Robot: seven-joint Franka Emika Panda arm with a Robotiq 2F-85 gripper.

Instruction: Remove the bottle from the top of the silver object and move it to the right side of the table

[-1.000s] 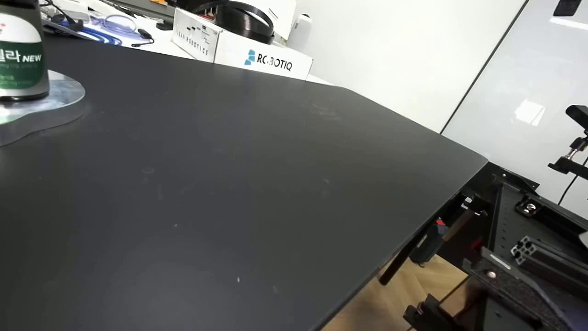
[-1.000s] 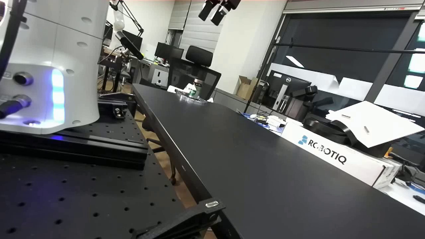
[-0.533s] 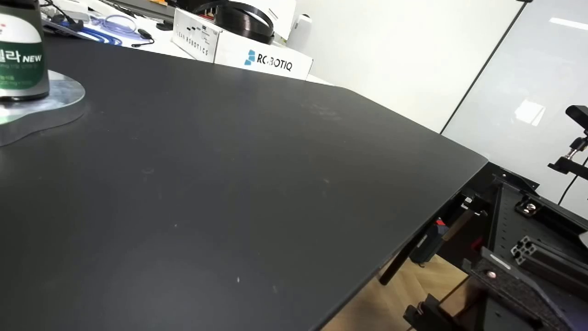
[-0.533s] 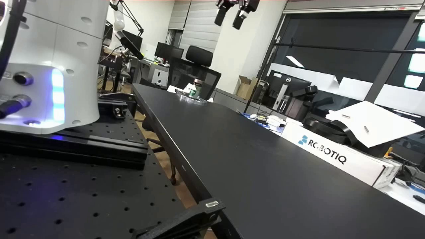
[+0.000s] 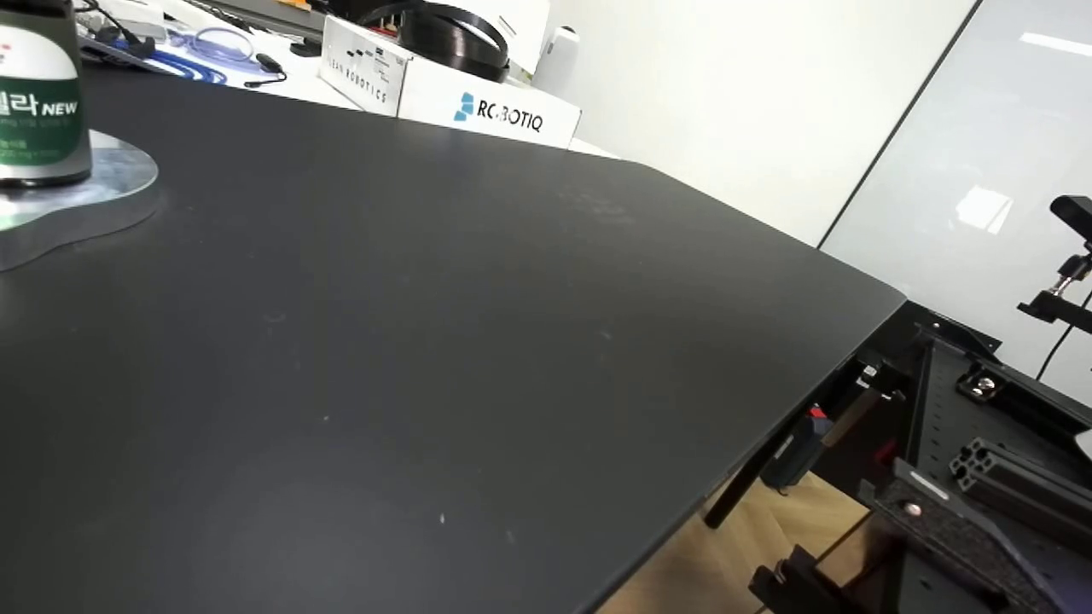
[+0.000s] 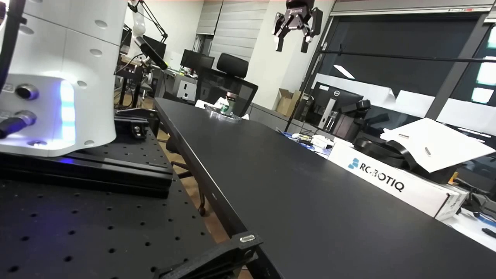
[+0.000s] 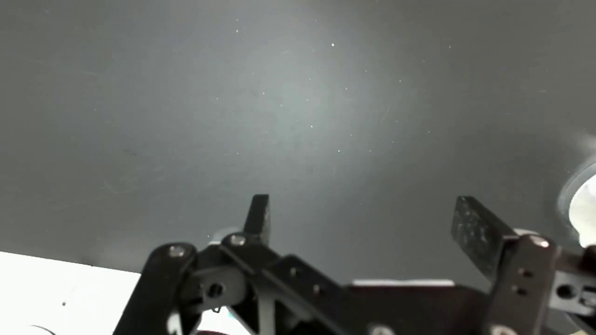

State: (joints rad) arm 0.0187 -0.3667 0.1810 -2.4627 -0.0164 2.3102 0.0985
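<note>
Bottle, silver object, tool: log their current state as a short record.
bottle: upright on the silver object, not yet removed
silver object: shiny, resting on the table
tool: above the table, fingers spread apart, holding nothing
wrist view: table top; pale curved shape at right edge, possibly the silver object
nearby: ROBOTIQ box alongside the table

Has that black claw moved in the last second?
Yes: in an exterior view, the claw has shifted down and right in the picture, nearer the window.
</note>
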